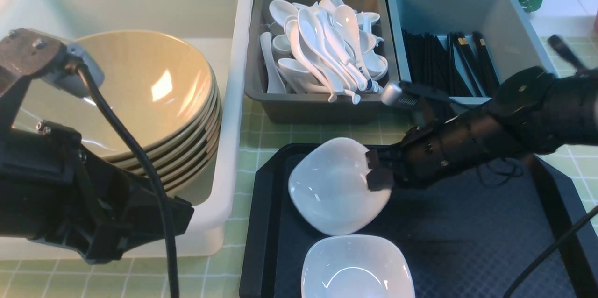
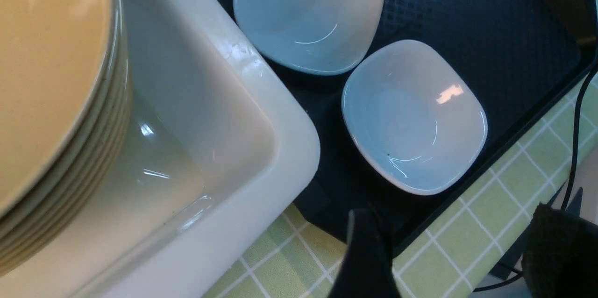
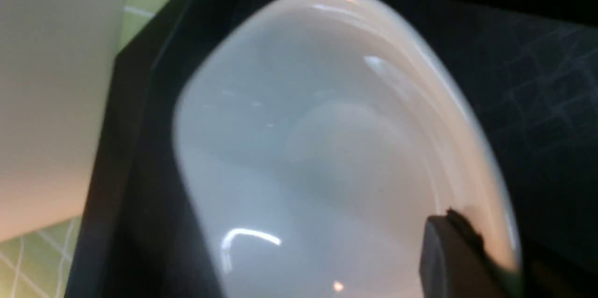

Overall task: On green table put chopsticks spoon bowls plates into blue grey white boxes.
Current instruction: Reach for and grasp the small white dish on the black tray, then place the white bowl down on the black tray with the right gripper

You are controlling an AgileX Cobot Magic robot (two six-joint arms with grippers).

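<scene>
- Pale checked cloth covers the green table (image 1: pixel 247 158). Much of it is hidden under three boxes along the far edge and a black tray (image 1: pixel 467 223) at the near edge.
- From the front, the left arm (image 1: pixel 70 195) blocks the white box's (image 1: pixel 233 102) near left part and some of the stacked bowls (image 1: pixel 154 83) inside.
- The near plate (image 1: pixel 357 267), at the tray's near edge, is cut off in the front view. The left wrist view shows it whole.
- The right gripper (image 1: pixel 376 172) is clamped on the right rim of the far plate (image 1: pixel 327 186), toward the tray's far left corner. The right wrist view is blurred and shows only one finger over that rim. I cannot tell whether the plate lies flat.
- The left gripper (image 2: pixel 460 237) shows its fingers in its own wrist view: apart, nothing between them, above the cloth by the tray's near edge.
- Only the front view shows the grey box (image 1: pixel 322 111) of piled white spoons (image 1: pixel 308 36), with the blue-marked spoon (image 1: pixel 368 82) half buried. The same goes for the blue box (image 1: pixel 514 13), where the right arm (image 1: pixel 514 116) hides the near ends of the chopsticks (image 1: pixel 448 64).
</scene>
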